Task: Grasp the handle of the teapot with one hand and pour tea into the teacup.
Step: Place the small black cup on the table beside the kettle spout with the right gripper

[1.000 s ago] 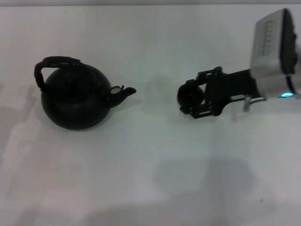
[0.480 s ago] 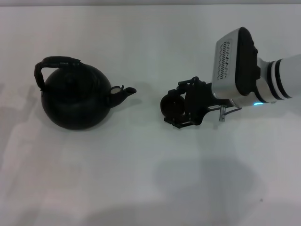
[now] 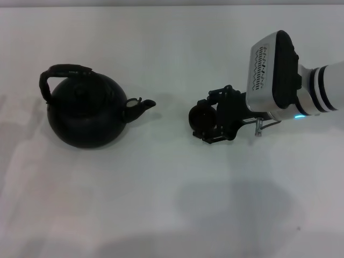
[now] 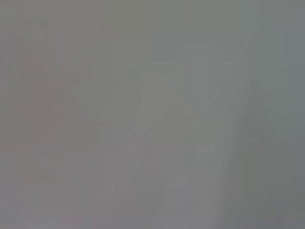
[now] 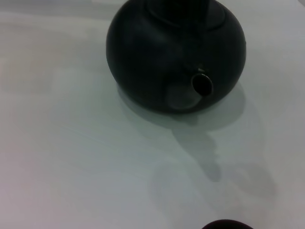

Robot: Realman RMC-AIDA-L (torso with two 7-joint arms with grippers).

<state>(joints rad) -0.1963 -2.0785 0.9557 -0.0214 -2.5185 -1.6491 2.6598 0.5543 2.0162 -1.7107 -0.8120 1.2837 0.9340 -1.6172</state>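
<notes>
Fingers (image 3: 207, 137) of R gripper (image 3: 208, 121) closed round cup (image 3: 202, 116), one each side, holding it just off or on table – can't tell which. Cup tiny, dark, round, mouth turned up toward head cam. Gripper black, linkage behind cup, then silver-white wrist block w/ blue light, arm running off R edge. Reaches in from R, pointing L toward pot.

Cup near spout (image 3: 141, 106) but apart from it, bare table (image 3: 172, 183) between. Spout aims R, straight at cup. In R wrist view only a dark sliver of cup (image 5: 228, 224) shows at frame edge; own fingers not seen there.

Pot (image 3: 86, 110) L of centre, upright on table, big, round, matte black, far bigger than cup. Lid on, knob on top. Handle (image 3: 59, 75) arched over top, leaning toward far-L side, thicker wrapped part at crown; nothing gripping it. R wrist view looks at pot (image 5: 167, 52) spout-on: open spout mouth (image 5: 202, 85) facing cam, shadow on table below.

L gripper not seen in head view. L wrist view plain grey blur, nothing readable.

Table white, plain, soft shadows near front edge.
</notes>
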